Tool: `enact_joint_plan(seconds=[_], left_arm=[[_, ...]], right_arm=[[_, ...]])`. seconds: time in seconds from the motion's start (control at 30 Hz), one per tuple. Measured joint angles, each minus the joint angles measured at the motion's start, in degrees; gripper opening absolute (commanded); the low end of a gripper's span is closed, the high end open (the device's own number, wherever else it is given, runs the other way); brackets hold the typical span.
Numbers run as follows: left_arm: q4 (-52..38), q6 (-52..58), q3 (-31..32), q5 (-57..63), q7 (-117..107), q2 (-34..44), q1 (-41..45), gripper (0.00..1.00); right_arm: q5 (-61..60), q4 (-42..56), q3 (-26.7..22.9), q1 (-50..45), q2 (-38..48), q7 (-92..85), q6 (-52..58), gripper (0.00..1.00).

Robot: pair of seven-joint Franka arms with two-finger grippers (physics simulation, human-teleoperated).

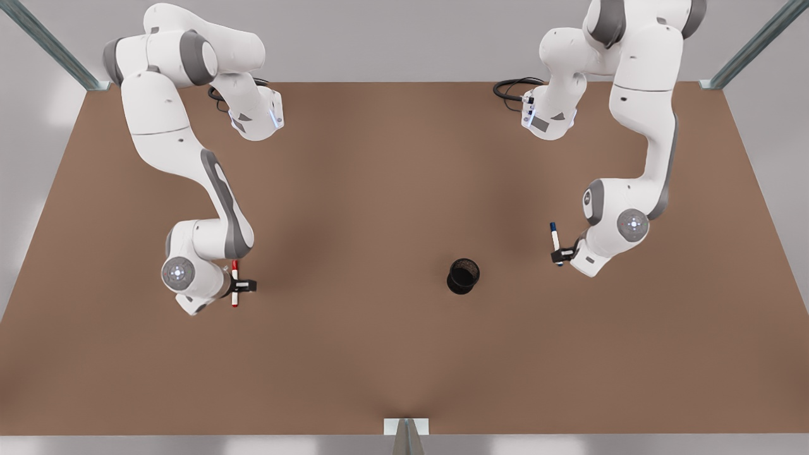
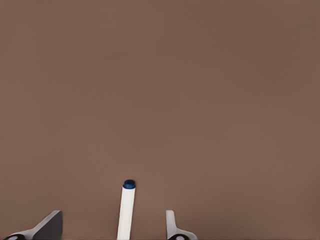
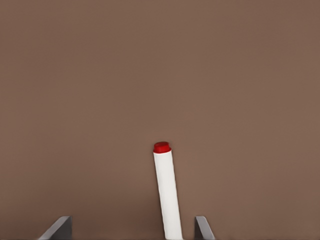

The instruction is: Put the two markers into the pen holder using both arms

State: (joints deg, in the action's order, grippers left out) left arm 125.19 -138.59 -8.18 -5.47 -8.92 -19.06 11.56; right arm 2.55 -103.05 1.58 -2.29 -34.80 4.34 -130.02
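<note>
- The left gripper (image 1: 559, 255), at the front view's right of centre, is open around the blue marker (image 1: 555, 241), not yet gripping it; in the left wrist view the blue marker (image 2: 126, 210) sits between the fingertips (image 2: 171, 222), though they look spread far wider than the barrel there.
- The right gripper (image 1: 241, 286), at the front view's lower left, is open around the red marker (image 1: 235, 283), not yet gripping it; the right wrist view has the red marker (image 3: 166, 192) pointing away from the camera over bare table (image 3: 160, 70).
- The pen holder (image 1: 463, 276) stands just right of centre in the front view, well apart from both grippers, and looks empty.
- So neither pickup is done yet; neither marker is in the cup.
- Left to do, as I judge it: close each gripper on its marker, lift it, carry it over the holder, one arm at a time, tip it upright and drop it in.
</note>
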Motion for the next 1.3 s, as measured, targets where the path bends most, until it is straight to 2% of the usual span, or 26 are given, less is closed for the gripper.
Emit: enact_joint_plan(seconds=[0.13, 0.17, 0.23, 0.27, 0.33, 0.43, 0.5, 0.57, 0.6, 0.7, 0.8, 0.87, 0.9, 0.97, 1.2, 1.3], left_arm=[[2.83, -3.38, 0.01, 0.16, -1.14, -0.44, 0.16, 0.99], [3.14, -4.11, 0.01, 0.21, -1.39, -0.84, 0.26, 0.96], [3.36, -5.28, 0.01, 0.32, -1.84, -1.28, 0.35, 0.75], [3.38, -5.78, 0.01, 0.37, -2.04, -1.66, 0.38, 0.73], [3.30, -6.67, 0.05, 0.44, -2.18, -2.33, 0.39, 0.71], [3.27, -7.55, 0.10, 0.49, -2.07, -2.91, 0.40, 0.71], [3.31, -7.94, 0.10, 0.52, -1.91, -3.27, 0.40, 0.64], [3.04, -8.22, 0.12, 0.53, -1.68, -3.76, 0.39, 0.61], [2.74, -8.33, 0.15, 0.54, -1.57, -4.20, 0.40, 0.60], [1.97, -8.61, 0.23, 0.55, -1.27, -5.14, 0.40, 0.55], [1.67, -8.83, 0.27, 0.56, -1.02, -5.73, 0.54, 0.51], [1.38, -8.95, 0.28, 0.57, -0.88, -6.21, 0.62, 0.47], [1.21, -9.06, 0.28, 0.57, -0.81, -6.50, 0.64, 0.43], [1.14, -9.24, 0.28, 0.58, -0.70, -6.74, 0.78, 0.41], [1.12, -9.56, 0.28, 0.59, -0.40, -6.90, 0.92, 0.37], [1.12, -9.65, 0.28, 0.59, -0.28, -7.14, 0.92, 0.37]], right_arm=[[0.01, -0.68, 0.34, 1.49, -1.49, 0.17, -3.60, 0.93], [0.01, -0.73, 0.38, 1.60, -1.73, 0.15, -4.23, 0.91], [0.01, -0.91, 0.47, 1.63, -1.98, 0.10, -5.13, 0.81], [0.01, -0.94, 0.49, 1.50, -2.03, 0.07, -5.47, 0.75], [0.04, -1.00, 0.52, 1.37, -2.24, 0.03, -5.98, 0.69], [0.07, -1.30, 0.52, 1.64, -2.58, -0.08, -6.56, 0.69], [0.08, -1.59, 0.53, 1.90, -2.67, -0.29, -6.87, 0.69], [0.08, -1.71, 0.52, 2.04, -2.76, -0.51, -7.06, 0.65], [0.08, -1.77, 0.52, 2.08, -2.89, -0.63, -7.12, 0.60], [0.08, -2.02, 0.53, 2.03, -2.97, -0.94, -7.14, 0.56], [-0.07, -2.04, 0.53, 2.03, -2.95, -1.38, -7.21, 0.40], [-0.11, -1.95, 0.55, 2.03, -2.95, -1.69, -7.20, 0.35], [-0.12, -1.90, 0.54, 2.02, -2.95, -1.83, -7.19, 0.28], [-0.14, -1.84, 0.54, 2.08, -2.96, -2.08, -7.28, 0.21], [-0.76, -0.46, 0.64, 2.03, -2.09, -3.92, -7.47, 0.21], [-0.73, 1.64, 1.87, 1.63, 1.76, -4.61, -7.43, 0.21]])
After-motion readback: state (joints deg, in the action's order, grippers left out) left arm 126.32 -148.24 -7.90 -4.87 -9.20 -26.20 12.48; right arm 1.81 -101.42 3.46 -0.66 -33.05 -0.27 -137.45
